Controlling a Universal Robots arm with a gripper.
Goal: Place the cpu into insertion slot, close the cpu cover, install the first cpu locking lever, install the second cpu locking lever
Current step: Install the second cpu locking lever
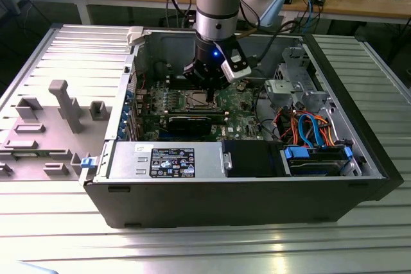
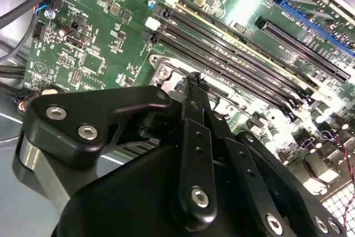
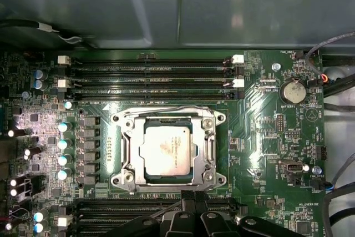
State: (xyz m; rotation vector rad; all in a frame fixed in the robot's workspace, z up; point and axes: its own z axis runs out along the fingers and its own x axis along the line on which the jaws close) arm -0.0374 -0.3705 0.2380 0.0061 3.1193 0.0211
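The gripper (image 3: 188, 201) hangs inside the open case (image 1: 359, 158), fingers pressed together and holding nothing, tips just above the socket's near edge. The cpu (image 3: 168, 148) lies flat in the slot (image 3: 128, 154), with the cover (image 3: 209, 147) closed around it (silver top showing through the window). Four memory slots (image 3: 150, 79) run along the socket's far side, more along the near side under the gripper. Capacitors (image 3: 62, 144) line one flank. A battery (image 3: 293, 91) sits well apart.
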